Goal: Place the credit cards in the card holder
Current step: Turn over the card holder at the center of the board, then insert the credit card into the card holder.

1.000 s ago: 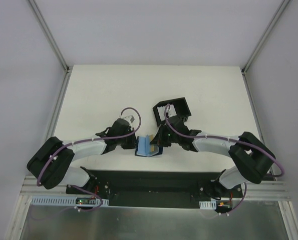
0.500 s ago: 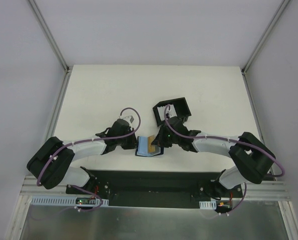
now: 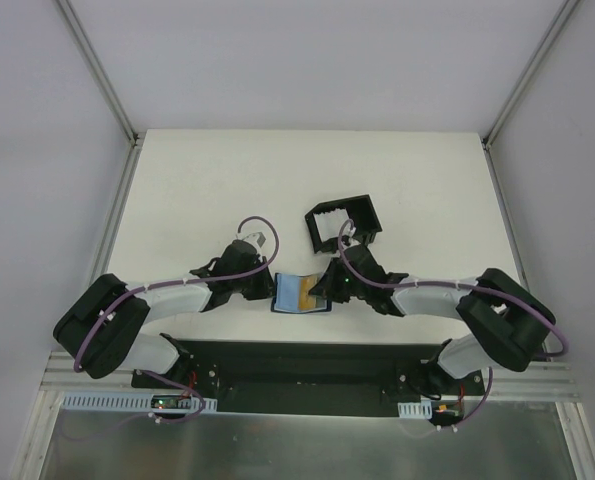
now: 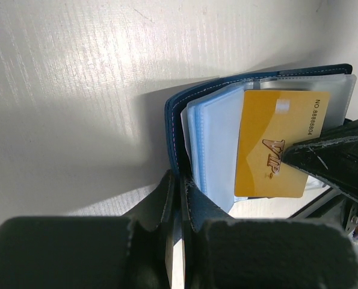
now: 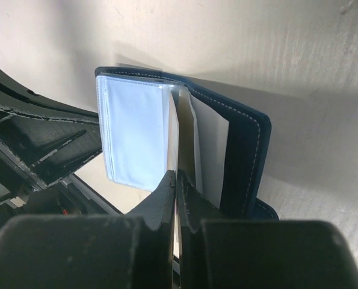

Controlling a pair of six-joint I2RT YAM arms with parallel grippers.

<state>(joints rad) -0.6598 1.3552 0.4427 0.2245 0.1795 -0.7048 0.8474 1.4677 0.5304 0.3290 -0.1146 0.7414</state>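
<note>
While the card holder (image 3: 300,294) lies open on the counter (image 3: 227,180) between the two arms, the left fingers (image 4: 154,208) are clamped shut on an edge of its navy cover. The right fingers (image 5: 162,198) are closed on the yellow-orange card (image 4: 275,144), which lies over the holder's pale-blue inner sleeves.

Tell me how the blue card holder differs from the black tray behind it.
The card holder is navy with pale blue sleeves; the tray is black. The card holder lies open like a book; the tray is a rectangle with raised walls. The left gripper pinches the card holder's cover, a yellow card at its sleeves; no gripper holds the tray. Both rest on the white table.
</note>
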